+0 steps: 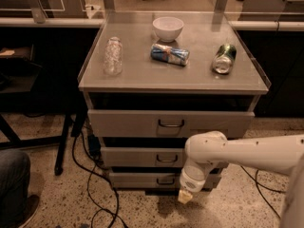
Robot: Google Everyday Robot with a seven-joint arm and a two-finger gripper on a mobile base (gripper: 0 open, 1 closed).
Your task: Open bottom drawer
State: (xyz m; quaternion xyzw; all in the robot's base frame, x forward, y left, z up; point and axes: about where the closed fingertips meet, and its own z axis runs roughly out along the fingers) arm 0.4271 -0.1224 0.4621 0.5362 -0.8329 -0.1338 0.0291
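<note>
The grey cabinet has three drawer fronts stacked under its top. The bottom drawer (142, 179) is the lowest and shortest front, with a small dark loop handle (165, 180), and it looks pushed in. My white arm comes in from the right and bends down in front of the lower drawers. My gripper (185, 196) hangs at the end of it, just right of and below the bottom drawer's handle, close to the floor. The arm's elbow covers the right part of the middle and bottom fronts.
On the cabinet top (142, 77) lie a clear plastic bottle (113, 56), a white bowl (168, 28), a blue can (169, 54) on its side and a green can (223, 59). Black cables (88, 184) trail over the speckled floor at left. A person's leg (13, 184) shows at bottom left.
</note>
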